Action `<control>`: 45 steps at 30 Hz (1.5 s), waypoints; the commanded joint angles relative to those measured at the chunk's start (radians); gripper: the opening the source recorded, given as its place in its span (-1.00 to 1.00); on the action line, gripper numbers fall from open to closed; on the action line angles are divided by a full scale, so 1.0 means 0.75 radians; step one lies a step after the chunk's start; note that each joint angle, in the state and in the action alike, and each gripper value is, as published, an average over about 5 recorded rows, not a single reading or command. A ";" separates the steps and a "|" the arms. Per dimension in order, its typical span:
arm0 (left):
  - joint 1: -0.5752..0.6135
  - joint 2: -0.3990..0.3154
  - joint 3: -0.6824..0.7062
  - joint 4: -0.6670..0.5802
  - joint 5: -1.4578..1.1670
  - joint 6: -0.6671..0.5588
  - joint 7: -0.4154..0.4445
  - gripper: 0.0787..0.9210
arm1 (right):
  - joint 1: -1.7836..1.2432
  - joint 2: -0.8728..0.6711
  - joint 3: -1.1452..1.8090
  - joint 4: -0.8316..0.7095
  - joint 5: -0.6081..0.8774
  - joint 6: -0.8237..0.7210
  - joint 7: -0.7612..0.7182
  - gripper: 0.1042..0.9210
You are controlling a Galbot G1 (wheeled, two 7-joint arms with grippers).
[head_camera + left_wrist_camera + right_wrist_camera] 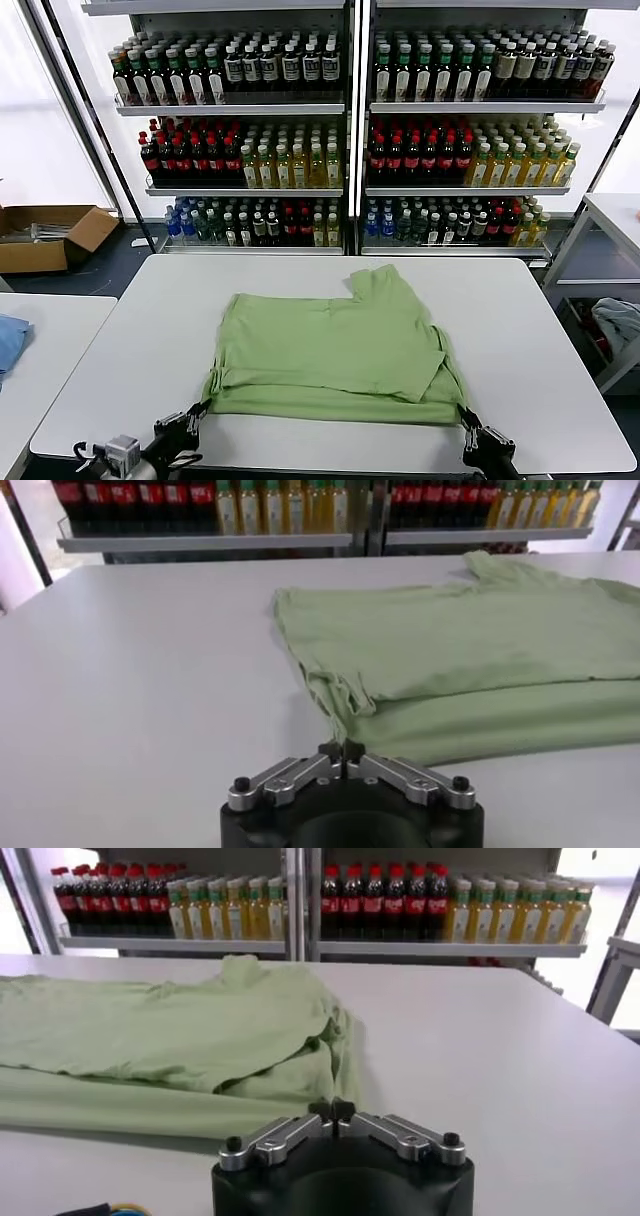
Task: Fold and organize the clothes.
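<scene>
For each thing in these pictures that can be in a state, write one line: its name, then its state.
polo shirt: partly folded, lying flat on the white table, both near corners pinched.
left gripper: shut on the shirt's near left corner.
right gripper: shut on the shirt's near right corner.
cardboard box: open, on the floor at far left.
drink shelves: fully stocked with bottles.

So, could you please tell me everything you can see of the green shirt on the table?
The green shirt is light green, soft-looking fabric, lying flat and partly folded on the white table, one sleeve sticking out toward the shelves. Its near edge is doubled into layers. The left gripper is shut on its near left corner, and the right gripper is shut on its near right corner.
</scene>
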State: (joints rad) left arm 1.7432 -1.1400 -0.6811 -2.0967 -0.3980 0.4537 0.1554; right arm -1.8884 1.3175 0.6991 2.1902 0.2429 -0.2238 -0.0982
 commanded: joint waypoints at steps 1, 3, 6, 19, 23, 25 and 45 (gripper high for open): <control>0.369 -0.056 -0.177 -0.254 0.025 0.042 -0.004 -0.98 | -0.177 -0.006 0.023 0.145 -0.043 -0.031 0.008 -1.00; 0.369 -0.046 -0.186 -0.260 0.031 0.045 -0.001 -0.98 | -0.182 -0.015 0.019 0.158 -0.050 -0.043 0.012 -0.98; 0.342 -0.042 -0.194 -0.275 0.038 0.055 -0.001 -0.97 | -0.173 -0.028 0.022 0.164 -0.036 -0.044 0.017 -0.85; 0.141 0.255 -0.376 -0.237 -0.287 0.100 0.028 -0.24 | 0.371 -0.291 0.119 0.104 0.272 -0.139 -0.040 0.08; -0.163 0.387 -0.199 -0.026 -0.382 0.101 0.117 0.05 | 0.763 -0.408 -0.030 -0.129 0.302 -0.221 -0.121 0.35; -0.316 0.417 -0.079 0.103 -0.389 0.101 0.160 0.17 | 0.949 -0.435 -0.138 -0.268 0.326 -0.287 -0.142 0.50; -1.251 0.434 0.611 0.910 -0.419 0.061 0.213 0.77 | 1.644 -0.251 -0.628 -1.137 0.270 -0.374 -0.250 0.76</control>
State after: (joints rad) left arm 1.1917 -0.8259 -0.4824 -1.7416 -0.6767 0.5069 0.2898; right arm -0.8843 1.0975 0.3562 1.5979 0.4533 -0.4723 -0.2574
